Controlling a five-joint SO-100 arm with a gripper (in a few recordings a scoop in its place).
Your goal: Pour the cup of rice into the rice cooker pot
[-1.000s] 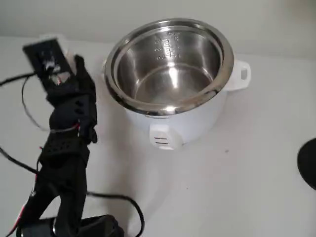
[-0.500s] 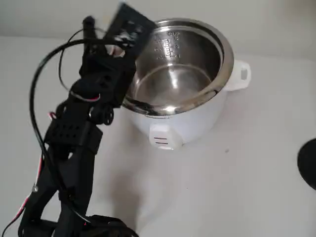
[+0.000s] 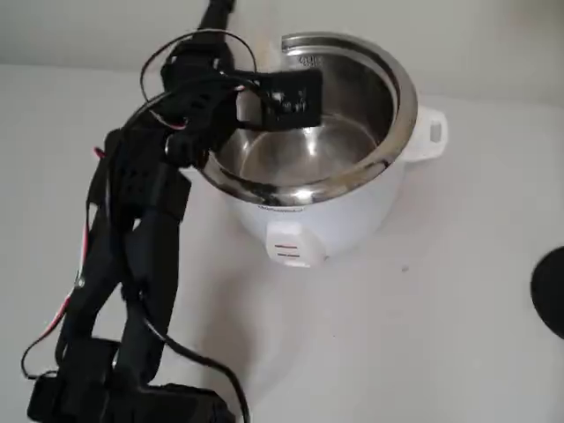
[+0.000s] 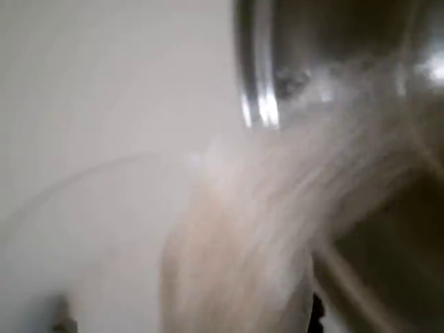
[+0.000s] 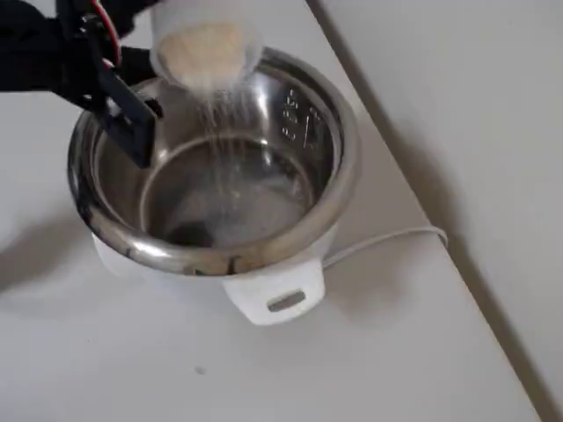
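Note:
The rice cooker pot (image 5: 299, 83) is a shiny steel bowl in a white cooker body (image 3: 352, 220). In the overhead view my gripper (image 5: 148, 54) hangs over the pot's upper left rim, shut on the cup (image 5: 207, 40). The cup is tilted with its mouth toward the pot. The rice (image 5: 220, 114) falls from it in a thin pale stream onto the pot's floor (image 5: 233, 207). The wrist view shows a blurred streak of rice (image 4: 277, 208) running toward the pot's rim (image 4: 257, 104). In the fixed view my black arm (image 3: 141, 220) reaches in from the upper left, and its wrist hides most of the cup.
A white power cord (image 5: 387, 239) trails from the cooker toward the table's right edge (image 5: 457, 264). A dark round object (image 3: 551, 291) sits at the right border of the fixed view. My arm's cables (image 3: 185, 53) loop above the wrist.
My arm has swung from the table left of the cooker up and over the pot's rim. The cup has tipped over and rice now streams out.

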